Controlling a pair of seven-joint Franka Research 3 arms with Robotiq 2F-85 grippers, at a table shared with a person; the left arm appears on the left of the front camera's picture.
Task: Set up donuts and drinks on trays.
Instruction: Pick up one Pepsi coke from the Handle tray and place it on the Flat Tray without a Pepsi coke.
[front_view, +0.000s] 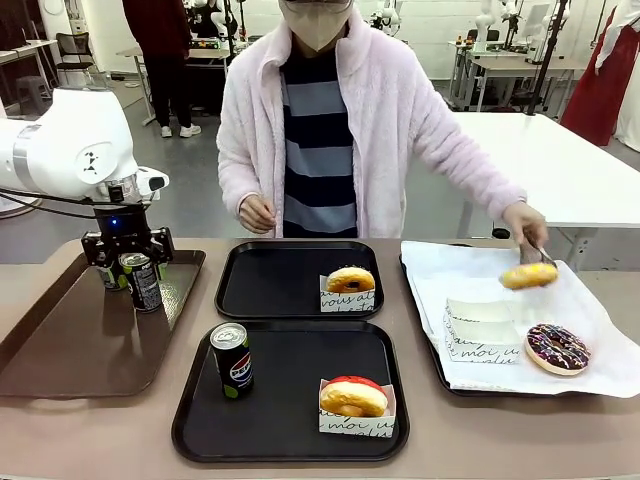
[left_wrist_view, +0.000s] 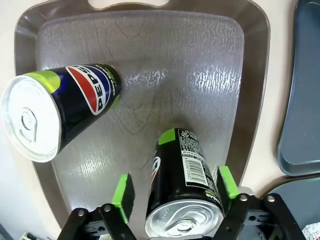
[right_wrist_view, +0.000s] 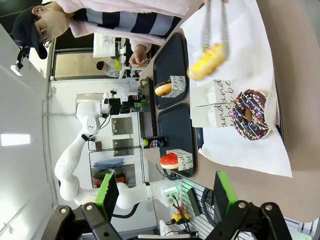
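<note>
The near black tray (front_view: 290, 415): carries one can (front_view: 232, 360) upright by its left rim and a red-glazed donut (front_view: 353, 398) in a printed sleeve (front_view: 360, 425) at its right front corner, with bare floor between them. Just beyond it, rims nearly touching, the far black tray (front_view: 270, 285): holds a golden donut (front_view: 350, 279) in a like sleeve at its right front; left half bare. Left of the near black tray, the brown tray (front_view: 70, 340): bears a second can (left_wrist_view: 182, 170) upright near its far end, open floor toward the robot; cut off at the picture's left edge. The left end effector (left_wrist_view: 175, 186): straddles that can, green pads (left_wrist_view: 123, 192) apart, a gap showing beside one of them, not clamped. A third can (left_wrist_view: 55, 107): stands beside it near the brown tray's rim, mostly hidden in the front view. Right of the near black tray, the paper-lined tray (front_view: 421, 320): holds white sleeves (front_view: 483, 332) and a chocolate sprinkled donut (front_view: 558, 348); right rim lost under paper. Above it, the person's hand (front_view: 525, 225): grips tongs (front_view: 537, 252) around a yellow donut (front_view: 528, 275), blurred in the right wrist view. The right end effector (right_wrist_view: 165, 192): hangs well apart from the near black tray, pads spread wide.
</note>
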